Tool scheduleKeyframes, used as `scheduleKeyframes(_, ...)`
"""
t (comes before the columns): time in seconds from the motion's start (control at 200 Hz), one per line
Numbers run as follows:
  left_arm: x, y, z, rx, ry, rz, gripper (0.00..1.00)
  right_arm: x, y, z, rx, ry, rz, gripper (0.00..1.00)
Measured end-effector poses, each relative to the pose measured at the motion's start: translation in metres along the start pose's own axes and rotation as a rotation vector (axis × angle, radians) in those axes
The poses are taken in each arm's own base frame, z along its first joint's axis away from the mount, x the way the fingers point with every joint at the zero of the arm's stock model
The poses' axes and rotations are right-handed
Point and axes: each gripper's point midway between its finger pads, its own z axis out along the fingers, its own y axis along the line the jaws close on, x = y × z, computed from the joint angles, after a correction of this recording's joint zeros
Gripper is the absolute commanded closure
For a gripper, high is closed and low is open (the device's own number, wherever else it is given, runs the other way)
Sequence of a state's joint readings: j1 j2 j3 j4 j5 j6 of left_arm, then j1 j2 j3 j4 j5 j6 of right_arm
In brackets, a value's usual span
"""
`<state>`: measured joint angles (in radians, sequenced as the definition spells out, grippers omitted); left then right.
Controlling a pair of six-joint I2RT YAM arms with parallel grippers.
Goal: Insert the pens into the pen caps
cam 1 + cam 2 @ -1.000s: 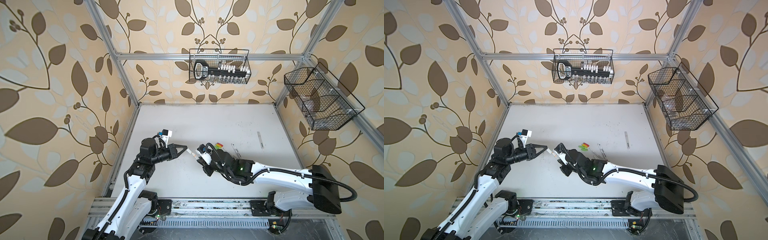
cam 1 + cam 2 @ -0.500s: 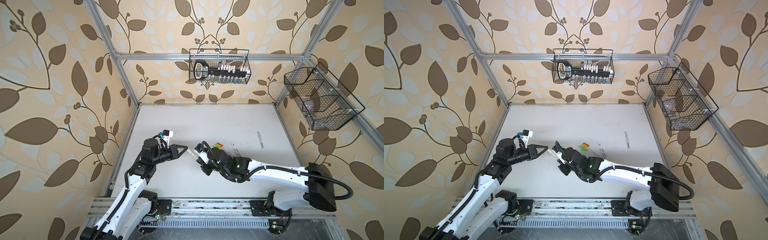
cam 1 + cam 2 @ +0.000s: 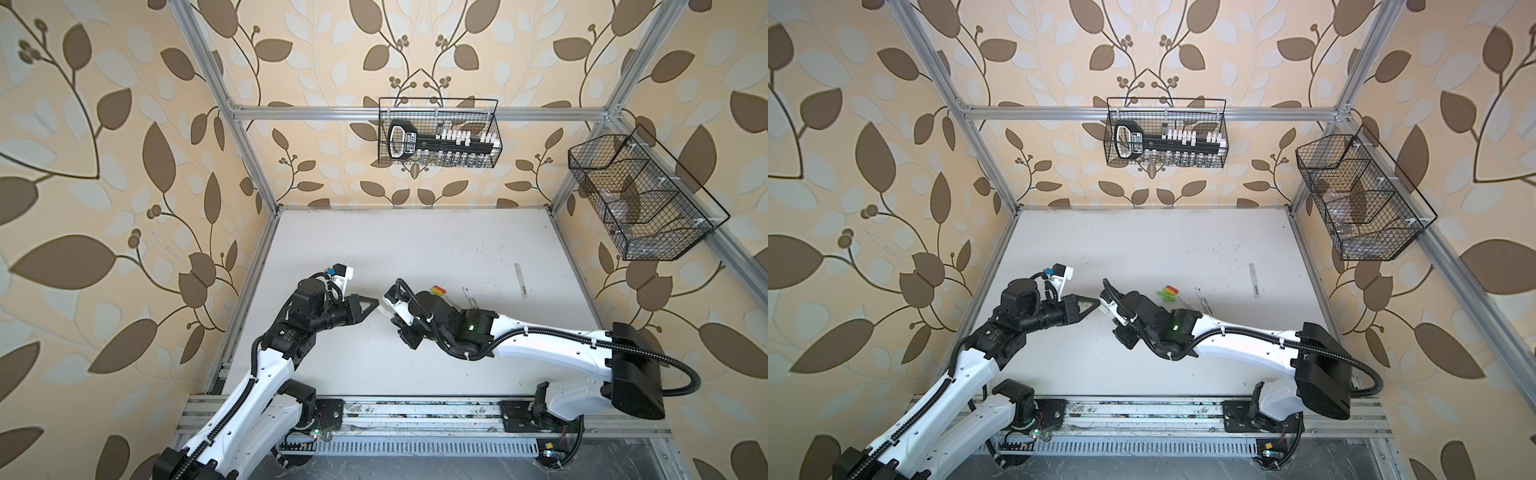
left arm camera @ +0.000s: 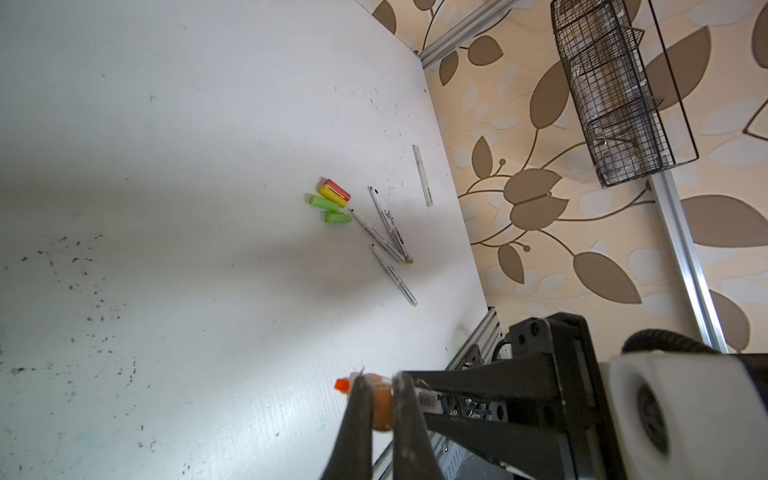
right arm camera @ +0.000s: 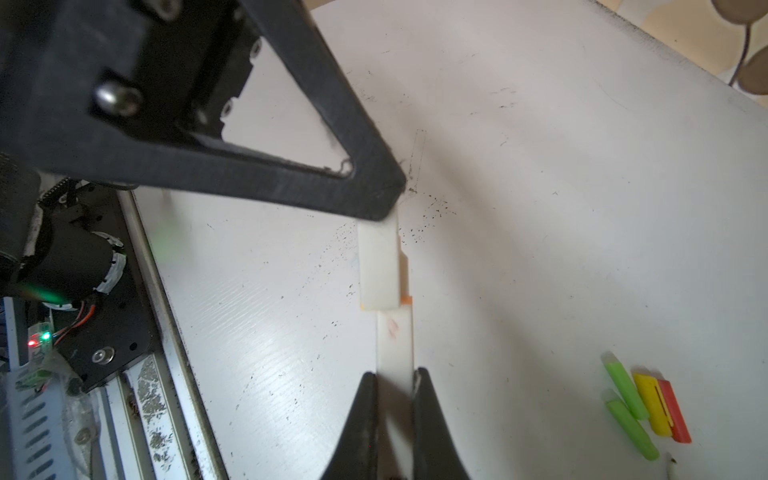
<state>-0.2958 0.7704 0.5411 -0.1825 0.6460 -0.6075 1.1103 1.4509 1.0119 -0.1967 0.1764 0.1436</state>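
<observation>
1. Left gripper: clamps tight on a pale cap, free end pointing at the right gripper.
2. Right gripper: pinches a pale grey marker by the barrel, jaws nearly together.
3. Marker: runs lengthwise along the line between both grippers, orange-red tip at the cap's mouth; cannot tell how far in.
4. Meets left of centre over the white, speckled table.
5. Further right: coloured caps bunched and touching, thin pens just beside, second pale marker apart.
6. Around: leaf-patterned walls, aluminium frame, wire baskets.
</observation>
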Motion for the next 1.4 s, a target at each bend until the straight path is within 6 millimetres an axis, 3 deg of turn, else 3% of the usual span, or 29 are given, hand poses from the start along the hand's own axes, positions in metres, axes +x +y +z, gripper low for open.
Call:
scheduleKeyframes(0.26, -0.001, 0.000, -0.002, -0.007, -0.010, 0.002, 1.00, -0.002, 0.000, 0.000, -0.001, -0.007, 0.002, 0.90)
scheduleKeyframes(0.61, -0.019, -0.017, -0.023, -0.026, -0.094, 0.034, 1.00, -0.013, -0.004, -0.003, 0.001, -0.072, 0.025, 0.90)
scheduleKeyframes(1.095, -0.040, 0.002, -0.031, -0.067, -0.152, -0.042, 1.00, -0.003, -0.007, -0.006, 0.002, -0.080, 0.031, 0.90)
scheduleKeyframes(1.4, -0.043, -0.009, -0.027, 0.020, -0.121, -0.061, 1.00, -0.011, -0.007, -0.011, 0.000, -0.113, 0.037, 0.90)
